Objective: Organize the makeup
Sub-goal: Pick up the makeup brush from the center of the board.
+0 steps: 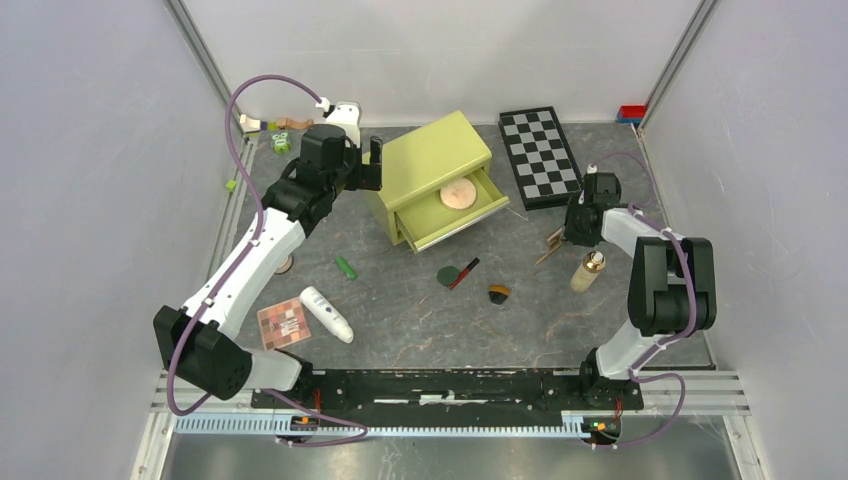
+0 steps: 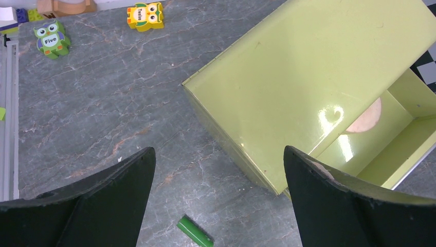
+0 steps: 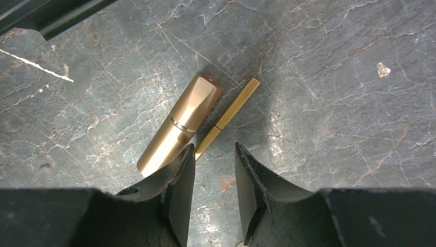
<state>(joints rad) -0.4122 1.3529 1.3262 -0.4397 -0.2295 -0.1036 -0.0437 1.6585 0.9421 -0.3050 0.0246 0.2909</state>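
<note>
A black-and-white checkerboard (image 1: 540, 157) lies flat at the far right of the grey marbled tabletop (image 1: 420, 320). In the far left corner stand a green owl block marked "Five" (image 2: 52, 38) and a yellow owl block marked "Twelve" (image 2: 145, 15), apart, with a wooden piece (image 2: 66, 6) behind them.

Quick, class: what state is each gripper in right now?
Left gripper: open, holding nothing.
Right gripper: partly open, holding nothing, tips at the thin gold stick.
</note>
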